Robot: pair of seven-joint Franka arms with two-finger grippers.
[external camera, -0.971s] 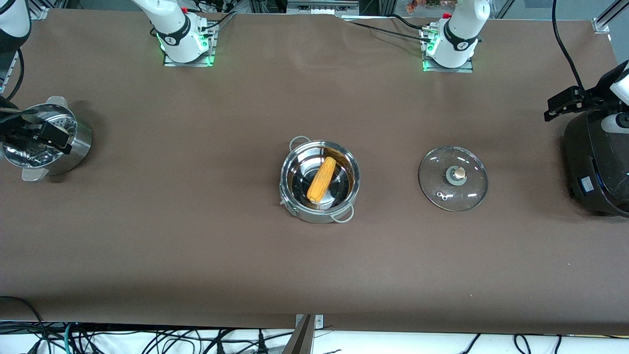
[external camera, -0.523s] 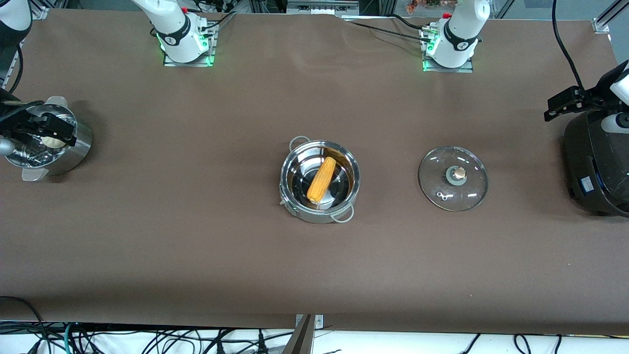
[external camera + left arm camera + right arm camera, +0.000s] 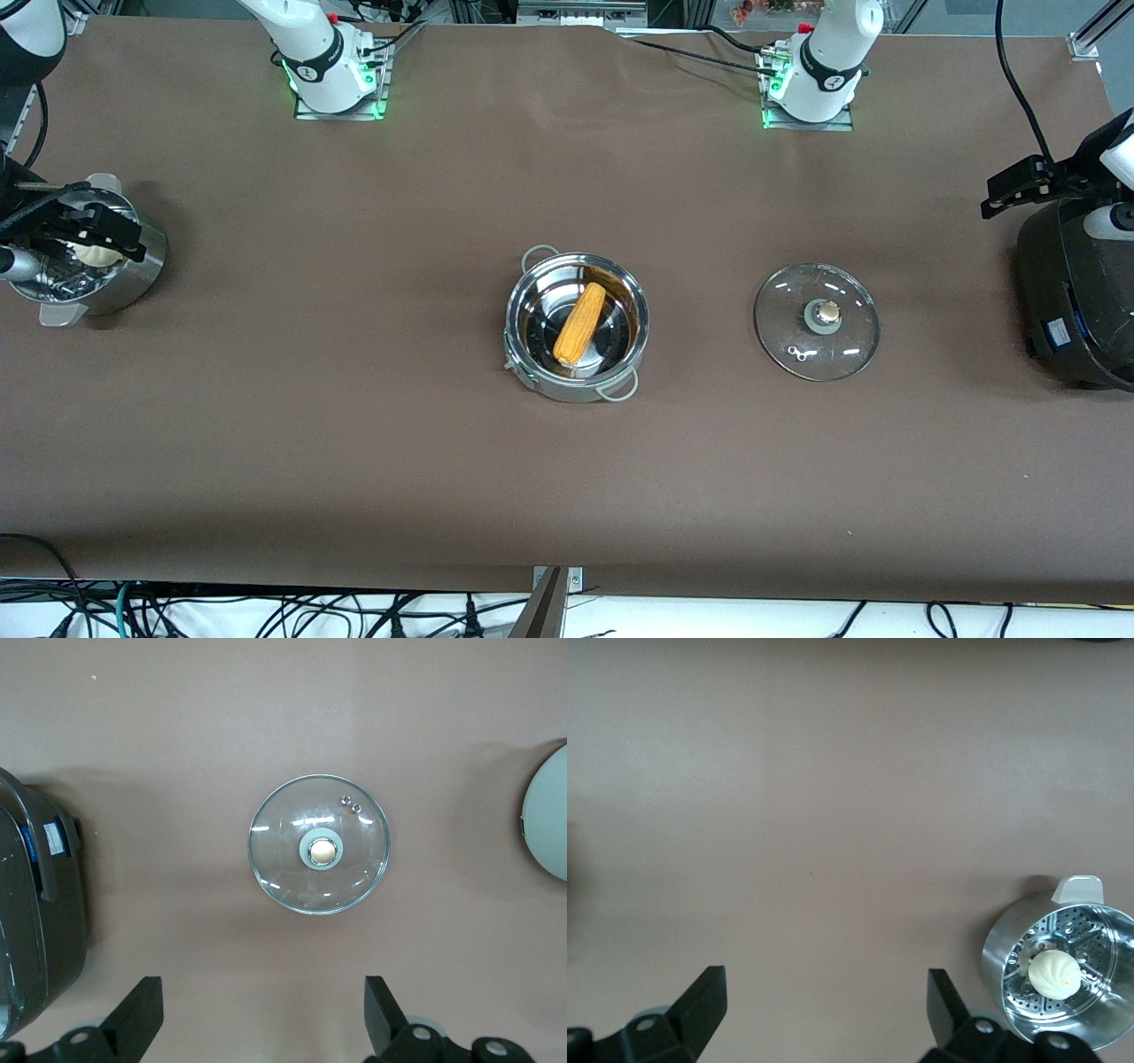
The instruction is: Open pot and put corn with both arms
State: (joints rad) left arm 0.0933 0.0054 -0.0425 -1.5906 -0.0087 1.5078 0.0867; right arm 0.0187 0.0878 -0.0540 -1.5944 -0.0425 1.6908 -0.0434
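Observation:
The shiny steel pot [image 3: 576,330] stands open in the middle of the table. The yellow-orange corn [image 3: 580,323] lies inside it. The pot's glass lid [image 3: 816,322] lies flat on the table beside it, toward the left arm's end, and shows in the left wrist view [image 3: 319,844]. My left gripper [image 3: 1019,186] is open and empty, up over the black cooker's edge; its fingers [image 3: 133,1019] stand wide apart. My right gripper [image 3: 89,232] is open and empty, over the steamer bowl; its fingers [image 3: 700,1005] stand wide apart.
The big black cooker [image 3: 1076,301] stands at the left arm's end of the table and shows in the left wrist view [image 3: 35,912]. The steel steamer bowl [image 3: 133,266] with a pale bun [image 3: 96,255] stands at the right arm's end and shows in the right wrist view [image 3: 1059,974].
My right gripper has shifted a little sideways over the steamer bowl, and the bun now shows under it. The left arm, pot, corn and lid have not moved.

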